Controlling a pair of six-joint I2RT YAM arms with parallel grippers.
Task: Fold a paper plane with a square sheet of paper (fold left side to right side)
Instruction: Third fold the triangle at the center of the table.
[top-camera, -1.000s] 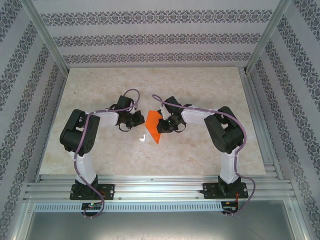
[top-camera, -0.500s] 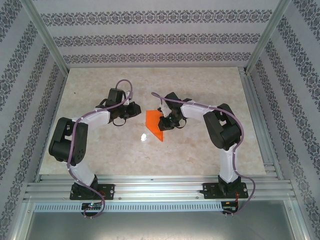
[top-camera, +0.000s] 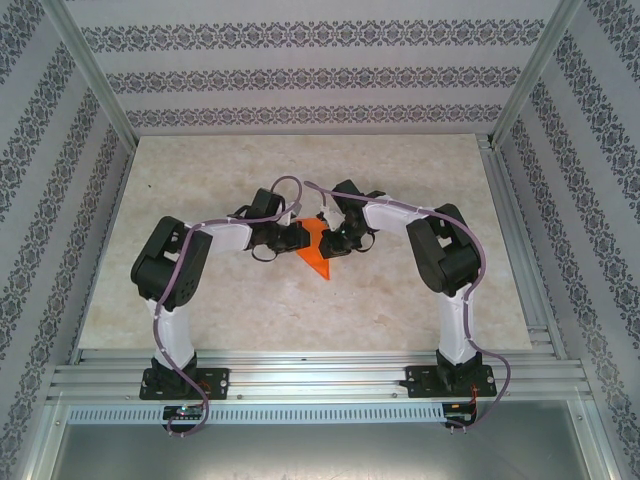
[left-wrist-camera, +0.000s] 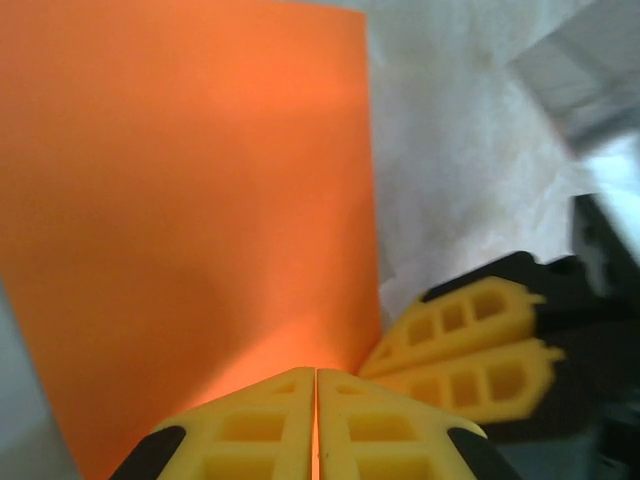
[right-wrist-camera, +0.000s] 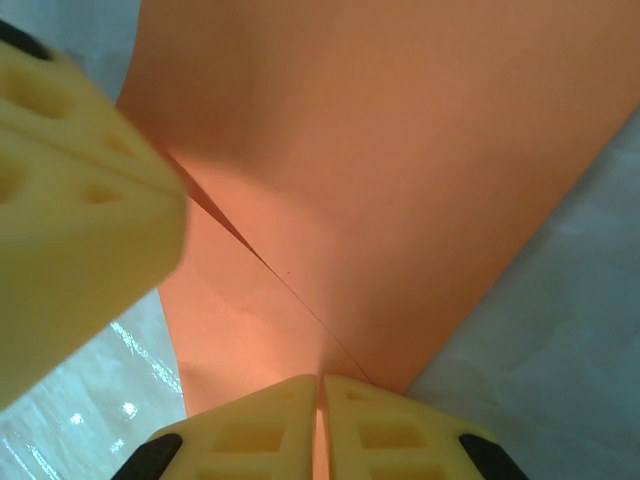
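**paperfan:** Marble-look tabletop (top-camera: 200, 300), patterned wallpaper walls (top-camera: 300, 75) all round, nice setup. So where's the paper at?

**yam_arms:** Middle of the table, right between my two grippers. It's the thin bright orange sheet of paper (top-camera: 318, 258) (left-wrist-camera: 190, 200) (right-wrist-camera: 400, 150), folded over, with a pointy corner aimed at my bases. My left gripper (top-camera: 298, 240) (left-wrist-camera: 316, 400) has its yellow fingers (left-wrist-camera: 260, 420) pressed tight together over the left part of the sheet, paper lying beneath them, not gripped. My right gripper (top-camera: 332, 243) (right-wrist-camera: 320, 410) is clamped where a fold line ends. Both sets of fingertips sit just beside each other.
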